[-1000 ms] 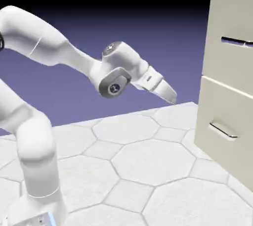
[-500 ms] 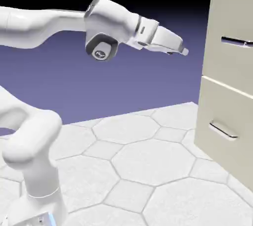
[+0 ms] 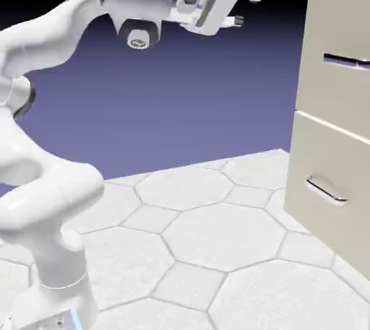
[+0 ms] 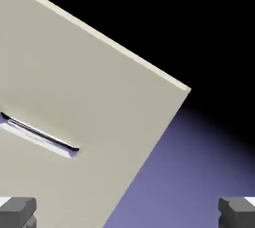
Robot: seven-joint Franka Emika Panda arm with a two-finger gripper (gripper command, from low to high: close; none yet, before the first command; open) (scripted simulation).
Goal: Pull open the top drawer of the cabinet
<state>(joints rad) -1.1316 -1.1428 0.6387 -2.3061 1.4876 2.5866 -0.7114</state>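
I have the end effector (image 3: 246, 8) up high with its fingers spread wide and nothing between them, which I take to be preparation for getting around a bar rather than pushing at the front. The fingers sit one above the other in the exterior view, and I judge that suits a horizontal bar, one finger passing over and one under. In the hand view the bar lies slanted, so I'd say some roll remains to be corrected. I read the gap ahead of the fingertips as room to line up before closing in. Beyond that gap, and somewhat lower than the end effector, is the top drawer (image 3: 329, 22), shut as far as I can tell: a flat beige front, plain and matte, with a paler edge along its top. Its handle (image 4: 40, 136) is a slim, shiny silver bar with dark reflections, standing slightly off the face. Farther below the end effector, the lower drawer (image 3: 318, 159) carries a similar bar, which I should leave alone.
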